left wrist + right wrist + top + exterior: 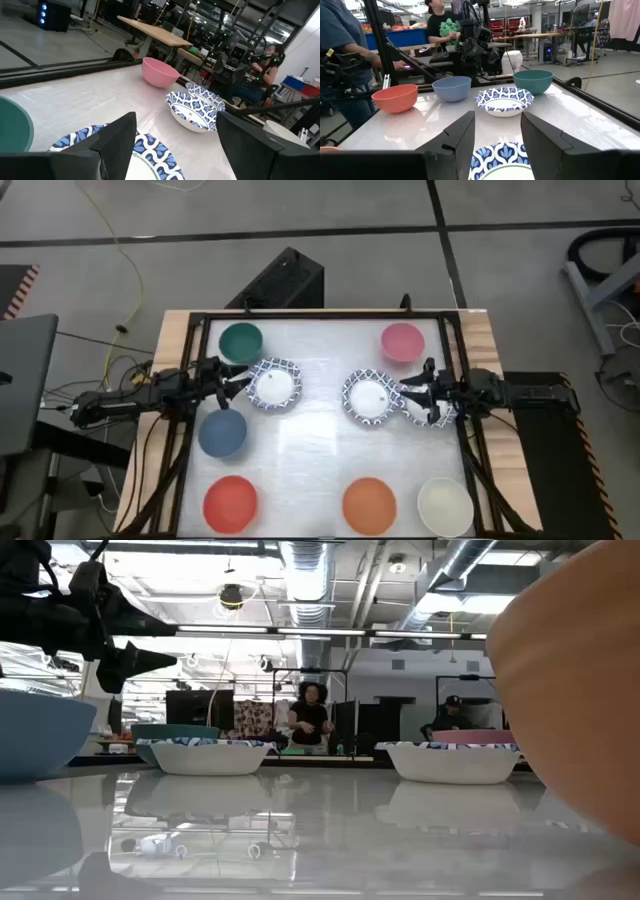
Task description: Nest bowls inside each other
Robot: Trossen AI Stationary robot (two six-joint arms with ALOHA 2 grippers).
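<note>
A pale glossy table (320, 440) framed by a dark rail is seen from above, with a workshop and seated people glimpsed beyond it in the low view; the bowls are spread singly, none yet nested. The left patterned bowl (274, 384) serves as landmark: the middle and right patterned bowls lie beside it toward the right arm, apart from it; the green bowl (240, 342) sits just behind it, the blue bowl (222, 432) just in front of it on the left arm's side, the pink bowl (402, 341) well apart at the far right; the red bowl (231, 502), orange bowl (369, 502) and cream bowl (444, 504) line the near edge.

The left gripper (236, 380) is held above the landmark's rim, its fingers spread with the rim below them and no grip seen; the right gripper (412, 397) is placed likewise above the other patterned bowls, fingers parted, nothing held. This mirrored placing is judged a preparation for rim pinches, so one patterned bowl can be carried into another.

Between the left and middle patterned bowls bare table is left; the green and blue bowls stand close to the left arm's path and could be nudged.
</note>
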